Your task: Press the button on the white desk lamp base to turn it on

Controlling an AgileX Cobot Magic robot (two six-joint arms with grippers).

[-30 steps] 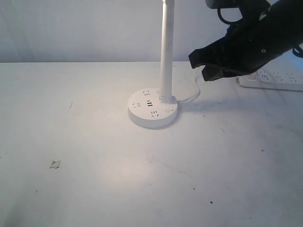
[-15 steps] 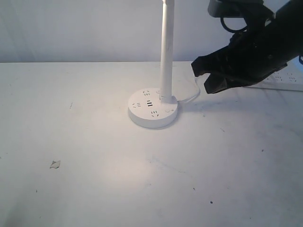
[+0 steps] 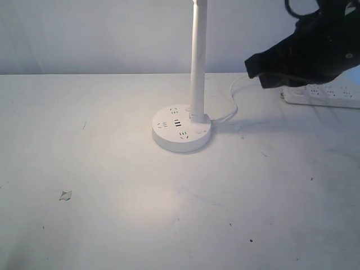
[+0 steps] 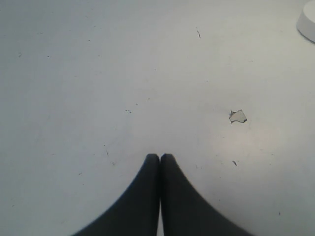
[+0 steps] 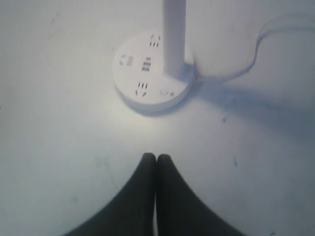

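Observation:
The white desk lamp base [image 3: 181, 130] sits mid-table with its tall stem [image 3: 197, 62] rising out of frame and its cord [image 3: 233, 107] curling to the right. In the right wrist view the base [image 5: 152, 73] shows socket holes and USB slots, and the button [image 5: 165, 91] is a faint mark near the stem's foot. My right gripper [image 3: 254, 68] hangs shut and empty in the air, up and to the right of the base and apart from it; its tips [image 5: 156, 157] meet. My left gripper [image 4: 160, 156] is shut over bare table, with the base's edge [image 4: 307, 22] far off.
A long white power strip [image 3: 323, 94] lies at the back right, partly behind my right arm. A small chip of debris [image 3: 66, 195] lies on the table at front left. A warm patch of light falls on the table [image 3: 163, 202] in front of the base.
My right gripper has pulled back to the right and a little up, away from the lamp, and the power strip shows again. The lamp has not moved.

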